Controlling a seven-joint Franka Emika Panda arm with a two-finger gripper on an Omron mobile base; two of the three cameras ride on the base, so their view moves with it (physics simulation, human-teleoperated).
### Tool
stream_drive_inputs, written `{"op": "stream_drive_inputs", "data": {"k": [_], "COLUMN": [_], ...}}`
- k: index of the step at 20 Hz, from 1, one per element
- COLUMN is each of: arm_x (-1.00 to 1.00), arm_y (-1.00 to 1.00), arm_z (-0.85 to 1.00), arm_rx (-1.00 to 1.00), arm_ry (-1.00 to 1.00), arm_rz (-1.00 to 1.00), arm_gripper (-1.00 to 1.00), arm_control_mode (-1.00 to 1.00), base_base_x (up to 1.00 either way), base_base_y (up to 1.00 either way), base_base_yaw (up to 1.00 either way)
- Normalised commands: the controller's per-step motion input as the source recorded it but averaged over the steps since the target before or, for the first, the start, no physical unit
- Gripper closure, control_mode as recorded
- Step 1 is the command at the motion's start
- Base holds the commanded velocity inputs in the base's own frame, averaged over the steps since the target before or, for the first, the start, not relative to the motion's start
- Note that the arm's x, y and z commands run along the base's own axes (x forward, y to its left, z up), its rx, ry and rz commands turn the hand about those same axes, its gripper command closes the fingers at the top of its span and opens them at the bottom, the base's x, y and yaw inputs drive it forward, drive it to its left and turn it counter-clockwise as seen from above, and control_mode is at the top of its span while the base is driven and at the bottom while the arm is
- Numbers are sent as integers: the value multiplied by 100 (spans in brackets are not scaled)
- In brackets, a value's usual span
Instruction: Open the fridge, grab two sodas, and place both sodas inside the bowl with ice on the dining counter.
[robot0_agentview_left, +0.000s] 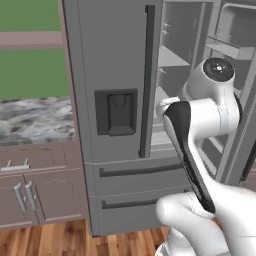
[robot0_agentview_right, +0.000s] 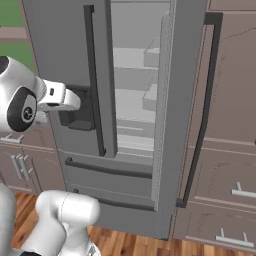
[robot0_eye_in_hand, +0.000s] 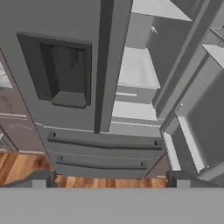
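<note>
Presently the fridge (robot0_agentview_left: 115, 60) is being faced with 1 door swung open — the jaws are being held wide apart, gripping nothing.

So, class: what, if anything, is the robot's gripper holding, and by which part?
Nothing: the gripper is open and empty, facing the tall grey steel fridge.

No writing, label, brand, number or sign can be read anywhere in these pictures. The fridge (robot0_agentview_left: 117, 75) doors, its dispenser recess (robot0_agentview_left: 116, 112), the shelves (robot0_agentview_right: 135, 100) inside and the brown cabinets (robot0_agentview_right: 227, 150) beside it are all plain, unmarked surfaces.
</note>
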Motion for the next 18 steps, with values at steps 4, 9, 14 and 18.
{"op": "stream_drive_inputs", "data": {"k": [4,9,14,18], "arm_x": [33,46,46,48], "arm_y": [0,3,19,6], "arm_z": [82,59,35,2], "arm_rx": [10,8,3,2], "arm_ry": [-12,-11,-14,-16], "arm_rz": [3,1,0,0], "arm_gripper": [-100,-100,-100,-100], "arm_control_mode": [-100,-100,-100,-100], "base_base_x": [0,0,0,0], "base_base_y": [0,0,0,0], "base_base_yaw": [0,0,0,0]}}
